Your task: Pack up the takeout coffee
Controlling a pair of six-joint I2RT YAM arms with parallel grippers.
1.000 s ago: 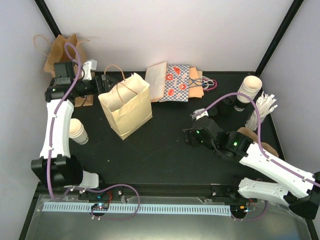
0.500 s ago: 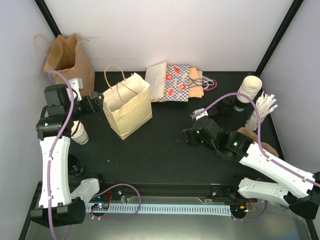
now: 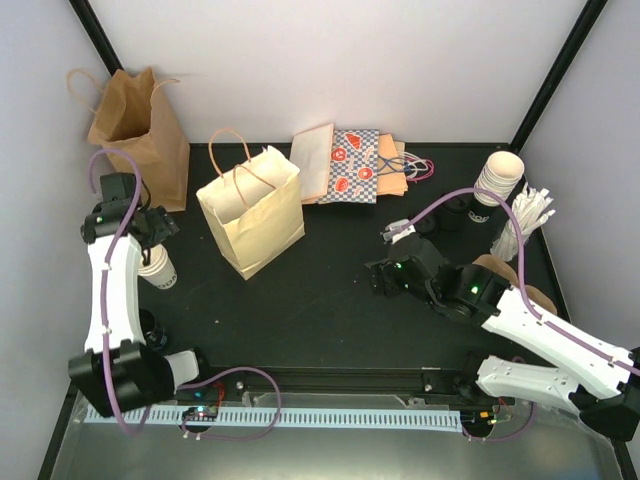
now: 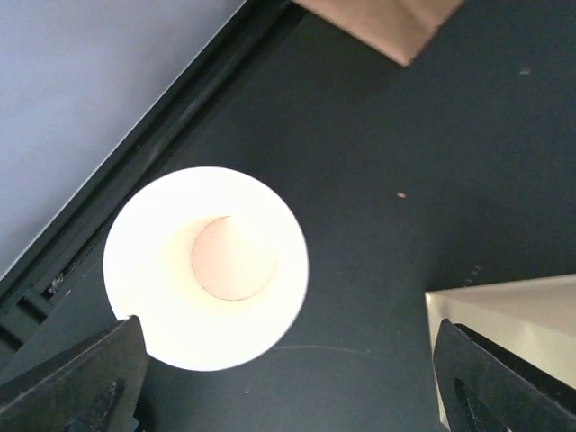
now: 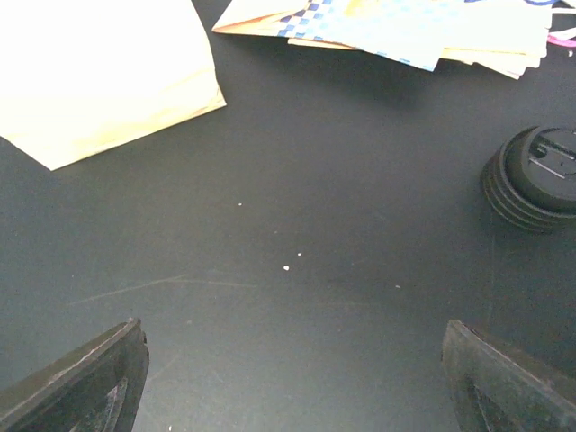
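Note:
A short stack of white takeout coffee cups (image 3: pixel 160 268) stands upright and empty at the left of the black table; from above its mouth (image 4: pixel 205 268) faces the left wrist camera. My left gripper (image 3: pixel 150 232) hangs over it, open, its fingertips (image 4: pixel 81 378) wide apart with nothing between them; the stack sits toward the left one. A stack of more white cups (image 3: pixel 500 178) stands at the back right. My right gripper (image 3: pixel 383 272) is open over bare table at centre right, fingertips (image 5: pixel 513 382) apart and empty. The cream handled bag (image 3: pixel 255 215) stands open between the arms.
A brown paper bag (image 3: pixel 140 135) stands at the back left. Flat patterned bags (image 3: pixel 350 165) lie at the back. Black lids (image 5: pixel 535 175) are stacked near the cups, beside white sticks (image 3: pixel 525 220). The cream bag's corner (image 4: pixel 513 306) lies right of the stack of cups at the left.
My left arm has swung back from the cream bag's rim toward the near left and now hangs over the short stack of cups. The right arm has barely moved.

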